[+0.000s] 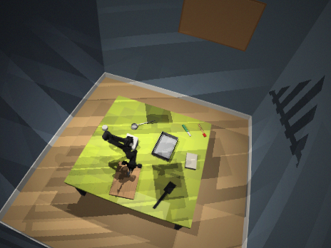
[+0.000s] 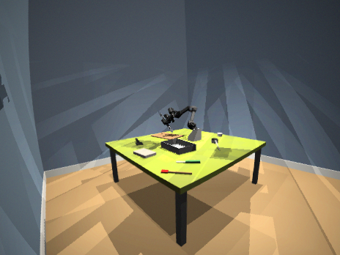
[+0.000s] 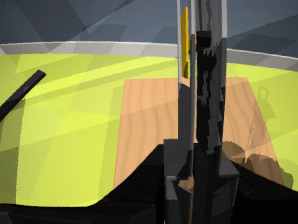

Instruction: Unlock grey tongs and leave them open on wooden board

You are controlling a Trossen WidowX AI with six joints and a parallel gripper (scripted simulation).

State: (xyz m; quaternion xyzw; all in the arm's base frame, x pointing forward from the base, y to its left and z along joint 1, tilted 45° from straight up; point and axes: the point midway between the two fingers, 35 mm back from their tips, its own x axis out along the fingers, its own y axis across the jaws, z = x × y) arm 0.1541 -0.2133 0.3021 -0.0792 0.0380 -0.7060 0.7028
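My gripper [image 1: 130, 169] [image 2: 167, 122] [image 3: 177, 150] is shut on the grey tongs [image 2: 171, 129] [image 3: 212, 85] and holds them in the air, over or close to the wooden board [image 1: 129, 192] [image 2: 157, 135] [image 3: 145, 112]. In the exterior view the tongs slant, one end low toward the board. In the wrist view their two long arms run up the picture close together, with a yellow strip on the left one and a small black block between them. Whether the lock is released, and which end is lower, I cannot tell. The roasting tin [image 1: 160, 157] [image 2: 177, 148] has no tongs across it.
A black spatula [image 1: 170, 187] [image 2: 138, 141] [image 3: 22, 95] lies beside the board. A pale block [image 1: 191, 161] [image 2: 144, 152], a green-handled tool [image 1: 185, 128] [image 2: 193, 161], a red-headed brush [image 1: 204, 135] [image 2: 165, 171], a ladle [image 1: 134, 126] and a white cup [image 1: 104, 127] [image 2: 220, 134] stand farther off.
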